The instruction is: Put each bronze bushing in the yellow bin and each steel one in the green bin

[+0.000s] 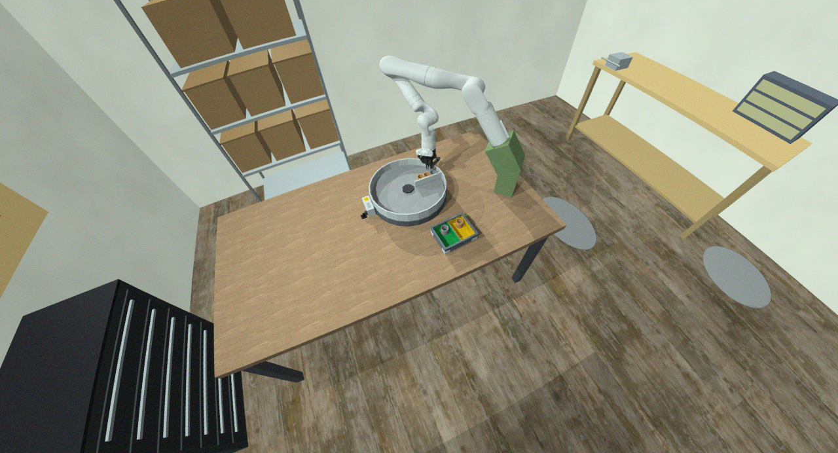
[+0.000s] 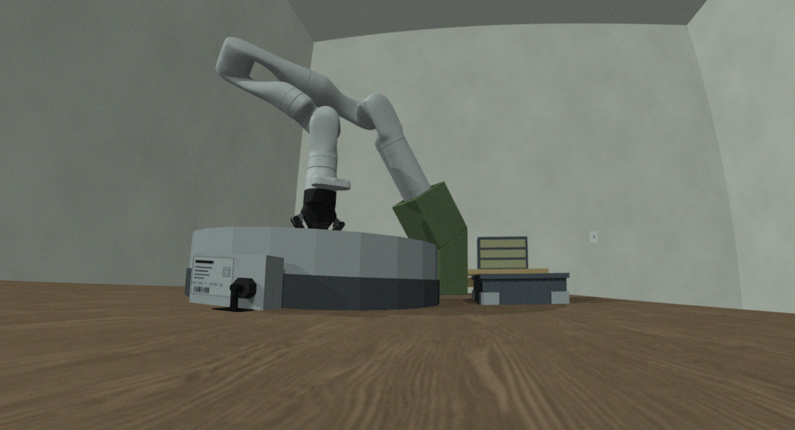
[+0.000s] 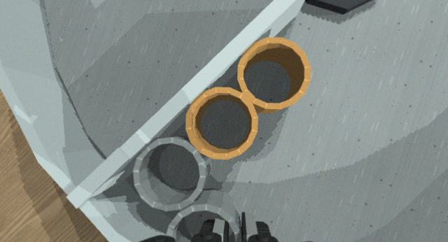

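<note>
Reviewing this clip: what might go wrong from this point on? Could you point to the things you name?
The tool [image 1: 430,165] [image 2: 318,224] [image 3: 234,229] is nearly closed at the partly hidden steel bushing [image 3: 204,208]; whether it pinches the wall is unclear, so a lift might come up without it.

Moving sideways could shove the other steel bushing [image 3: 152,191], crowded against the nearer bronze one [image 1: 427,173] [image 3: 193,140].

The green bin [image 1: 448,239] adjoins the yellow bin [image 1: 467,232], so a slightly misplaced release may missort a bushing.

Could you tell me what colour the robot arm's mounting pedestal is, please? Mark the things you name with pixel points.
The pedestal [image 1: 507,163] [image 2: 453,260] is green, showing best in the top view.
</note>
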{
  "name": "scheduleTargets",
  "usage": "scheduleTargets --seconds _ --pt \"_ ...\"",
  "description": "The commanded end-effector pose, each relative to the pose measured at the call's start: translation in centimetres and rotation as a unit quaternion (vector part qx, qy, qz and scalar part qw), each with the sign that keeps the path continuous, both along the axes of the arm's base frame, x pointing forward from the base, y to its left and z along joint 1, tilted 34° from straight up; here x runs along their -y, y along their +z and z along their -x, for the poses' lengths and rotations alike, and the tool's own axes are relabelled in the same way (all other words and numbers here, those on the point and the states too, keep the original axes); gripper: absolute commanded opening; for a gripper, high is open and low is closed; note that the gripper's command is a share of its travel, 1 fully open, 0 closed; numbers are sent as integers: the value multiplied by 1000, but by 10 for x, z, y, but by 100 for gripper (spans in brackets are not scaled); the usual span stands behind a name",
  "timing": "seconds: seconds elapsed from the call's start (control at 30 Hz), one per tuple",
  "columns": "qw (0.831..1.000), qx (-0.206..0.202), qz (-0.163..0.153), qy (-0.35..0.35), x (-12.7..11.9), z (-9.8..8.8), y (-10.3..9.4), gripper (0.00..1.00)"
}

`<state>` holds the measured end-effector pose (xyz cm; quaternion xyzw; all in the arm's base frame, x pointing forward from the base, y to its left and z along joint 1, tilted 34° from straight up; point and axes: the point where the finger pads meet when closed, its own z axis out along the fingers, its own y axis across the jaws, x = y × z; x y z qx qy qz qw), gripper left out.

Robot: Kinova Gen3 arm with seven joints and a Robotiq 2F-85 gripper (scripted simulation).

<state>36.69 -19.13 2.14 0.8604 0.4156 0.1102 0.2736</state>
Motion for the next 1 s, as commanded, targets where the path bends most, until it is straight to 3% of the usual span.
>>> scheduleTargets --seconds 0.0,0.97 --pt "1000 0 0 0 0 0 1 0" --pt "1000 0 0 0 -4 4 8 0"
